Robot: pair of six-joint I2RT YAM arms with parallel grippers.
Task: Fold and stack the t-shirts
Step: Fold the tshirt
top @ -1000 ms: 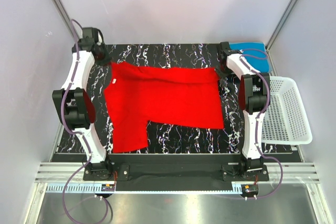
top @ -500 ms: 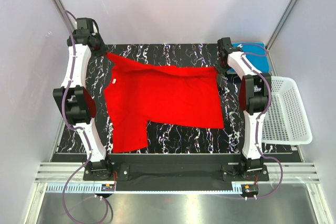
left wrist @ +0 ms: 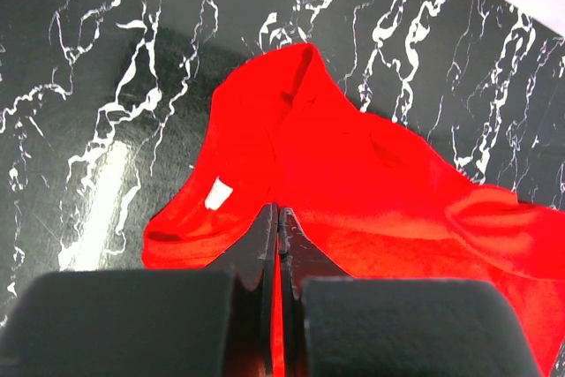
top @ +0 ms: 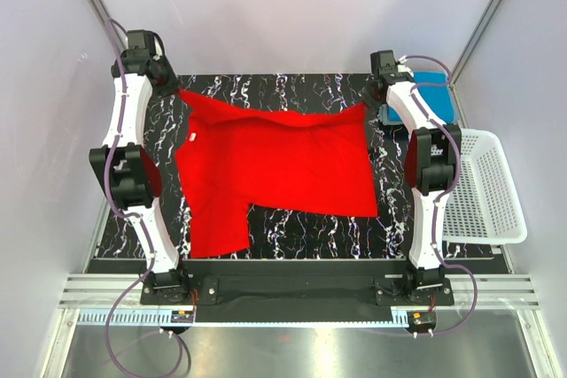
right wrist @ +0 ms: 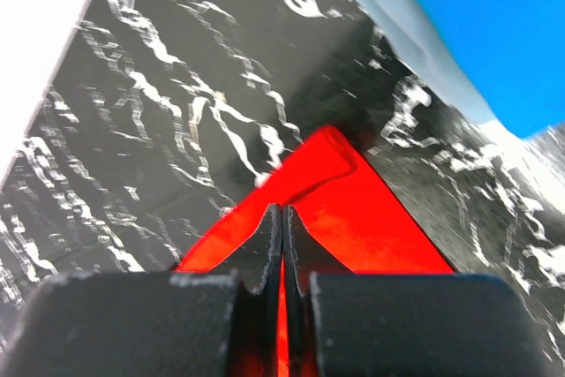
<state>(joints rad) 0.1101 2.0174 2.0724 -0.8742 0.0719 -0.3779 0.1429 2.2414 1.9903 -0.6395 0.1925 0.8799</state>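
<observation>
Seen from above, a red shirt (top: 283, 174) lies spread flat over most of a black, white-veined table (top: 266, 241), with one sleeve reaching toward the near edge on the left. Its two far corners are lifted off the surface, so the far edge sags between them. The left gripper (top: 173, 86) is at the far left corner and the right gripper (top: 372, 102) is at the far right corner. A folded blue shirt (top: 434, 95) sits at the table's far right corner, just behind the right arm. A white mesh basket (top: 483, 188) stands on the table's right side. In the left wrist view, the left gripper (left wrist: 276, 218) has its two dark fingers pressed together with red cloth pinched between them. The red shirt (left wrist: 371, 192) hangs bunched from the grip down to the table (left wrist: 88, 86), with its neck opening and a small white label (left wrist: 217, 193) facing the camera. In the right wrist view, the right gripper (right wrist: 281, 214) is likewise closed tight on a pointed corner of the red shirt (right wrist: 353, 218), which rises from the table (right wrist: 132, 130) in a triangle. The blue shirt (right wrist: 494, 15) fills the upper right corner of this view, apart from the red cloth.
</observation>
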